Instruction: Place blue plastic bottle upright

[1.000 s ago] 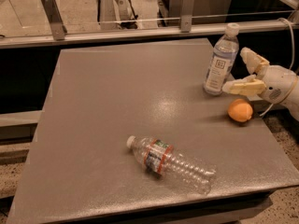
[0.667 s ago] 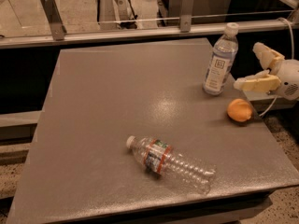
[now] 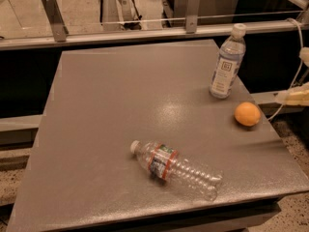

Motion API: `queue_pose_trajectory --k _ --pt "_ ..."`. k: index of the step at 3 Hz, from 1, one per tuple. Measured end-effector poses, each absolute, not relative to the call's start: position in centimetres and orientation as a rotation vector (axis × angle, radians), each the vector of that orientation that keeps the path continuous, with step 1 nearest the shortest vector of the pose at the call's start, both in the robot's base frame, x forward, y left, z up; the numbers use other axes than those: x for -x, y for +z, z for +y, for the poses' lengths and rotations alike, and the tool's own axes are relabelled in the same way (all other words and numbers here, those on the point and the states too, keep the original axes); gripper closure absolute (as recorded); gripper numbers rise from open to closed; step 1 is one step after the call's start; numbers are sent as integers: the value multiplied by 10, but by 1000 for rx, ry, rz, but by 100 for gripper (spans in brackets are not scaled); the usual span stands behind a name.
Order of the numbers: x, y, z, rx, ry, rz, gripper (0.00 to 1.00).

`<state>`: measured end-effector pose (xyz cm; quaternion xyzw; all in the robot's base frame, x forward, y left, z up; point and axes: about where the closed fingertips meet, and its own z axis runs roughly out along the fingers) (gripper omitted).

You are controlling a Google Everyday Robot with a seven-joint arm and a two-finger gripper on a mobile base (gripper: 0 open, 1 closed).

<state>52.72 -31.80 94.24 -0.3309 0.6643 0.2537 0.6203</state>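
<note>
**Figure.** The blue plastic bottle (image 3: 227,62) is shown standing upright, cap uppermost, on the far right part of the grey surface (image 3: 120,95), near its right edge. An orange (image 3: 247,114) lies just in front of the bottle and apart from it. A clear ribbed bottle (image 3: 176,168) lies on its side towards the front edge. The pincer (image 3: 292,76) is seen at the right border of the view, beyond the surface edge. It is released and empty, with its two pale fingers spread and clear of the bottle. The placing is judged complete. One risk is noted: the bottle is tall, narrow-based and close to the edge, so a sideways sweep of the pincer could tip it or push it off. The orange, if nudged, could roll against it.
</note>
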Motion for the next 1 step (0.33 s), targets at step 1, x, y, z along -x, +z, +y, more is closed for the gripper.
queue_pose_trajectory --k 1 --pt "-524 944 -321 761 571 1533 0"
